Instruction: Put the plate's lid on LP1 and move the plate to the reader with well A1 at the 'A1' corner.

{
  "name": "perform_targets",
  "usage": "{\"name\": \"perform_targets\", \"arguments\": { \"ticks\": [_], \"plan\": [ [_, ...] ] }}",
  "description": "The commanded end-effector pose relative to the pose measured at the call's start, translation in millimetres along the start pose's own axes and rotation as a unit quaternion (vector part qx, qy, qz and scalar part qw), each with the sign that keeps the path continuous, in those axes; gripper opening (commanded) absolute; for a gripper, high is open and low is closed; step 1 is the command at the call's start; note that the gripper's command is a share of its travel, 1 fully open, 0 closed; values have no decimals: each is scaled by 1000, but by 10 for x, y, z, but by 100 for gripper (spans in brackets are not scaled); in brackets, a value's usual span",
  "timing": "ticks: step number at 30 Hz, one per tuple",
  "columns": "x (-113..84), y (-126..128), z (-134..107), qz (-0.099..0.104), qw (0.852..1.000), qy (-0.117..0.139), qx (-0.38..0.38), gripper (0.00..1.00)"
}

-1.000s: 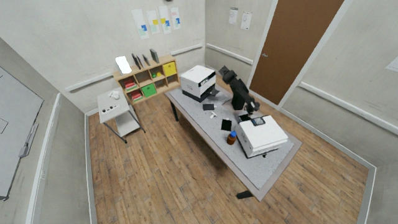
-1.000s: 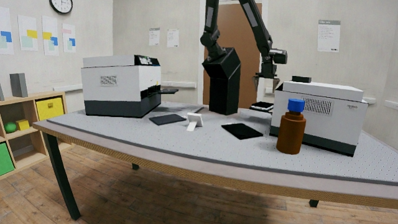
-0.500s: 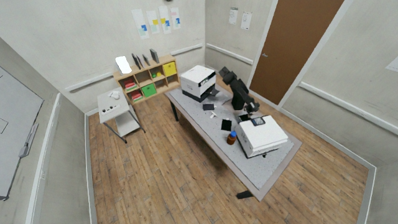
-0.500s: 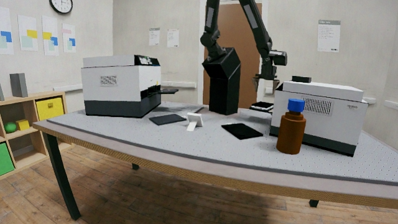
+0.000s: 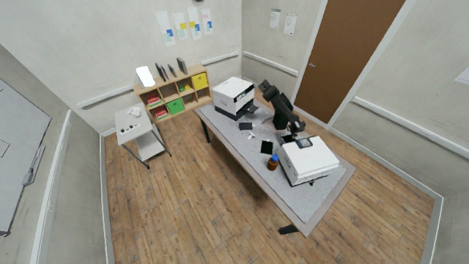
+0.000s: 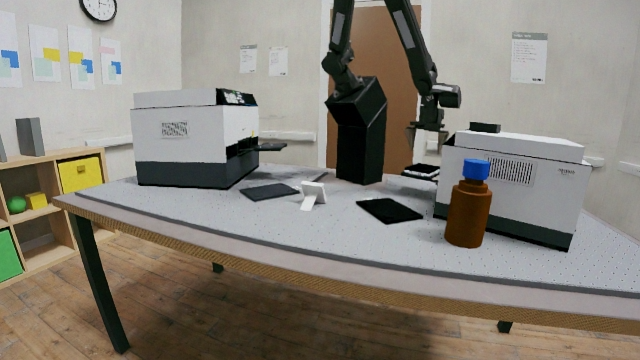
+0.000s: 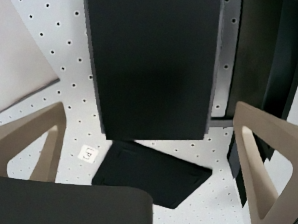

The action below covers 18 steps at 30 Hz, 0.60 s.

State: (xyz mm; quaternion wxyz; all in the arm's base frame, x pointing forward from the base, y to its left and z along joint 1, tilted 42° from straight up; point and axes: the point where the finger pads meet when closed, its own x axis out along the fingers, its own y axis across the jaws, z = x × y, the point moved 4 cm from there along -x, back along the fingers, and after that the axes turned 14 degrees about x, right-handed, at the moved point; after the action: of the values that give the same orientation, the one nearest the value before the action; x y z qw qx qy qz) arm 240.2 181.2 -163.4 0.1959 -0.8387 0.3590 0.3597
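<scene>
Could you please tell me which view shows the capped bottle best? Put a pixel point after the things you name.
The exterior view: the bottle [image 5: 272,163] [image 6: 468,215] stands there unobstructed, blue cap to base. The top view shows it small, from above; the wrist view doesn't show it.

A brown door [image 5: 346,55] [image 6: 395,100] interrupts pale walls above wood flooring.

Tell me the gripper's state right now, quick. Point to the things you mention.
Gripper [image 6: 426,141] [image 7: 149,111]: wide open, holding nothing, above the stage at the dispenser [image 5: 309,155] [image 6: 515,185].
</scene>
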Motion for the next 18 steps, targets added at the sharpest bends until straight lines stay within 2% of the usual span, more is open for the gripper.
{"name": "perform_targets", "arguments": {
  "ticks": [1, 9, 15, 18],
  "plan": [
    [2, -23, -48, -1, 1000, 1, 5, 100],
    [-26, -132, -46, -8, 1000, -1, 11, 100],
    [39, -111, -25, -7, 1000, -1, 10, 100],
    [82, -9, -27, 1, 1000, 1, 2, 100]
  ]
}}
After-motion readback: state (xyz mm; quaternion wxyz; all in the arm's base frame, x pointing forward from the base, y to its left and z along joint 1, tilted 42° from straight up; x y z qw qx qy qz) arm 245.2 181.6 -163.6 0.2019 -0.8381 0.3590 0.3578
